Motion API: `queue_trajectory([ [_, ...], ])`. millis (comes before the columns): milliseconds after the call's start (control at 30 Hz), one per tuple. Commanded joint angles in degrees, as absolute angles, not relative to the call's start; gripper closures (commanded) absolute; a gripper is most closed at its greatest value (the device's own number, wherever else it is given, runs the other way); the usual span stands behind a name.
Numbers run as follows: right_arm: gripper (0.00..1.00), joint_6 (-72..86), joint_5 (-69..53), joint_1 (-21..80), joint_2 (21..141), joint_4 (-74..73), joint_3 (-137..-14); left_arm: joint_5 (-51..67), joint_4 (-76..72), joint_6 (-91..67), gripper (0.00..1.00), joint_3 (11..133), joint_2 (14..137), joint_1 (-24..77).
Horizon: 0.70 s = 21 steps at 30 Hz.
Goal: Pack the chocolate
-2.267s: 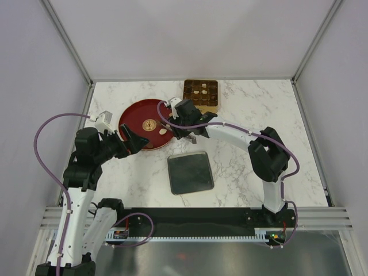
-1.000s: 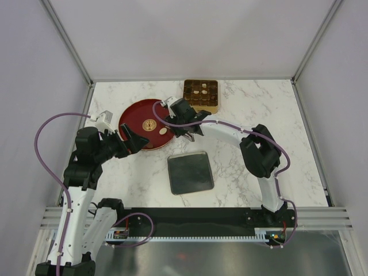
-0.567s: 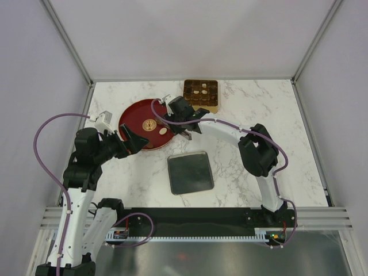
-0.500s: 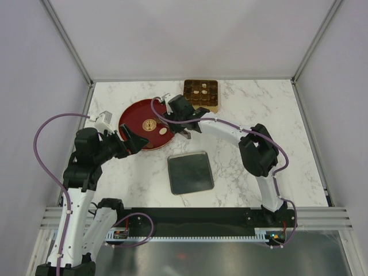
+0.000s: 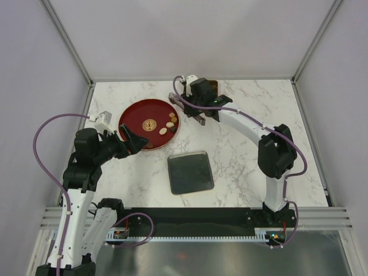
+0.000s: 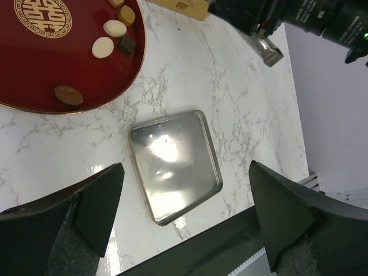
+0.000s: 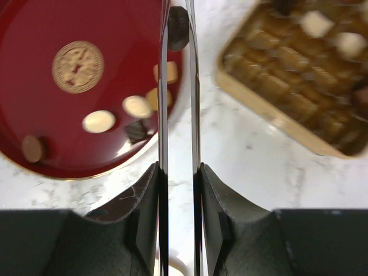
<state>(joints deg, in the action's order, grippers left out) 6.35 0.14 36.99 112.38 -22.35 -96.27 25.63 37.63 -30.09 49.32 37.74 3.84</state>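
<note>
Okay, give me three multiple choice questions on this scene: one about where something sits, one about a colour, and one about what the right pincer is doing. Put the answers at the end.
1. Relative to the round dish, where does the square silver lid lie?
A) on top of it
B) apart from it, toward the near edge of the marble table
C) beyond it, toward the far edge

2. What colour is the round dish?
A) red
B) blue
C) white

3. What state is the right pincer in?
A) wide open and empty
B) closed on a dark chocolate piece
C) out of view

Answers:
1 B: the top view shows the lid flat on the marble, on the near side of the dish.
2 A: all three views show a red dish.
3 B: the right wrist view shows the dark piece pinched between the narrow fingers.
</note>
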Motion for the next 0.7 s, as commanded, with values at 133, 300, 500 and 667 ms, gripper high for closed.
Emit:
queue_trajectory([
  [133,0.62,4.7,6.9,28.2,107.0,-22.6,-94.4,25.5,38.1,-28.9,0.02,51.2,38.1,3.6],
  [300,0.62,5.4,8.4,25.9,107.8,-23.0,-93.7,25.6,38.0,-28.9,0.02,51.4,38.4,3.6],
  [500,0.62,4.7,10.4,25.3,109.2,-23.1,-94.1,25.6,38.1,-28.8,0.02,51.6,38.3,3.6],
  [667,0.61,4.7,10.5,25.2,110.4,-23.1,-94.0,25.7,38.0,-28.8,0.02,51.5,38.2,3.6],
])
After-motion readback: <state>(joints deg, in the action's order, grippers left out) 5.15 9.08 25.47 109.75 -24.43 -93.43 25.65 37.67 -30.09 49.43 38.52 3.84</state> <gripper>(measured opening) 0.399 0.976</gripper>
